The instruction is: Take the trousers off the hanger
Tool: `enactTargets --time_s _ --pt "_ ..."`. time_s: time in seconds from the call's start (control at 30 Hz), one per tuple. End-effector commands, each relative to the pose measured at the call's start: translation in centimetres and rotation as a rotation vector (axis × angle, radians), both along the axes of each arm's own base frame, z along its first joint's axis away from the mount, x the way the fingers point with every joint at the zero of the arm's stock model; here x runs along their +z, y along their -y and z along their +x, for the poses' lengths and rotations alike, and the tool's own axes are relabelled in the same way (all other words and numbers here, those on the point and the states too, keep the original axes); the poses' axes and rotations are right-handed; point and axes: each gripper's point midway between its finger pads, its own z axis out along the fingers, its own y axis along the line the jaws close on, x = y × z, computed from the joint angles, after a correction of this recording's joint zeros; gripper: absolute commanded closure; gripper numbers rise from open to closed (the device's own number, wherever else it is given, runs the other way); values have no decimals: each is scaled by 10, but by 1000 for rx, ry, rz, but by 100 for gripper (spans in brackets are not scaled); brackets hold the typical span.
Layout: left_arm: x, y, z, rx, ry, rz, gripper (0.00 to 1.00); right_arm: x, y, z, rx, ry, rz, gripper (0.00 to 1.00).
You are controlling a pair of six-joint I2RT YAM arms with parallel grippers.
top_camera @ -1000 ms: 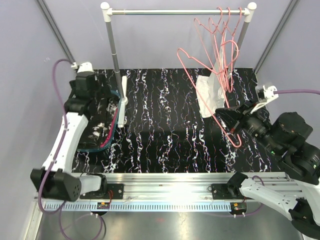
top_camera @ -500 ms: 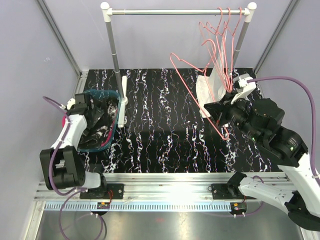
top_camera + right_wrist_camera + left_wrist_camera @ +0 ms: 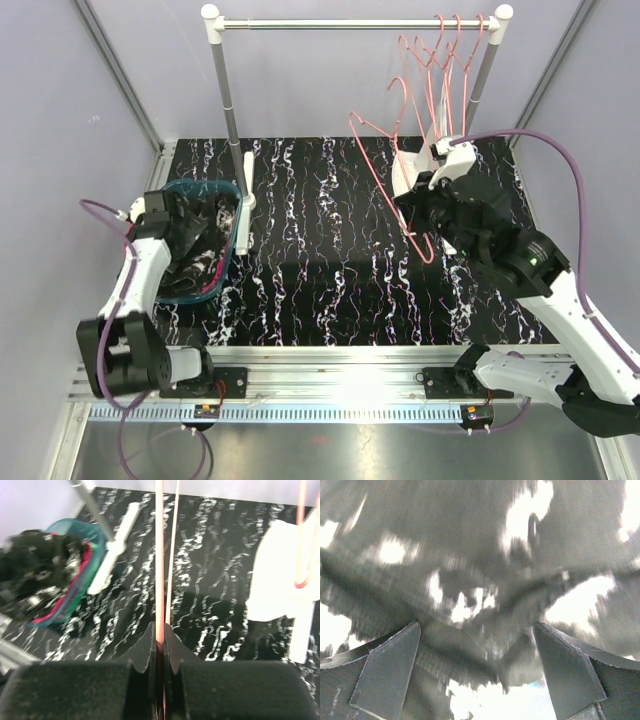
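My right gripper (image 3: 418, 212) (image 3: 160, 634) is shut on the wire of an empty pink hanger (image 3: 385, 150) (image 3: 159, 555), held up above the black marbled table. No cloth hangs on that hanger. The trousers (image 3: 195, 248) lie piled in a teal basket (image 3: 232, 235) at the left, the black white-speckled pair on top and a pink edge (image 3: 82, 575) showing under it. My left gripper (image 3: 185, 225) (image 3: 477, 675) hovers just over the pile with its fingers (image 3: 390, 670) wide apart. Blurred speckled cloth (image 3: 470, 555) fills its view, nothing between the jaws.
A clothes rail (image 3: 350, 23) on white posts spans the back, with several more pink hangers (image 3: 440, 55) at its right end. Its white feet (image 3: 245, 190) (image 3: 408, 178) stand on the table; the right one is close behind the held hanger.
My right arm has carried the hanger down and to the left, toward the rail. My left arm has drawn back from across the basket and now hovers over the pile, still open.
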Motion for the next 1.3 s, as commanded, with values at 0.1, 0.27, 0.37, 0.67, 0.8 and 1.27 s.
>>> enactTargets --time_s 0.1,0.27,0.37,0.67,0.8,1.27 --pt "107 17 -33 -145 153 39 1 52 19 38 -222 132 27 100" --pt "167 32 -62 -330 365 147 1 78 15 73 -280 168 41 100" --pt "184 60 -80 -474 506 129 1 80 1 102 -253 133 67 100" --pt "202 72 -130 -636 558 286 1 59 8 170 -304 91 77 100" --pt "198 65 -138 -640 523 348 1 45 1 172 -280 71 73 100" --pt "226 39 -161 -539 527 474 1 55 16 125 -210 77 54 39"
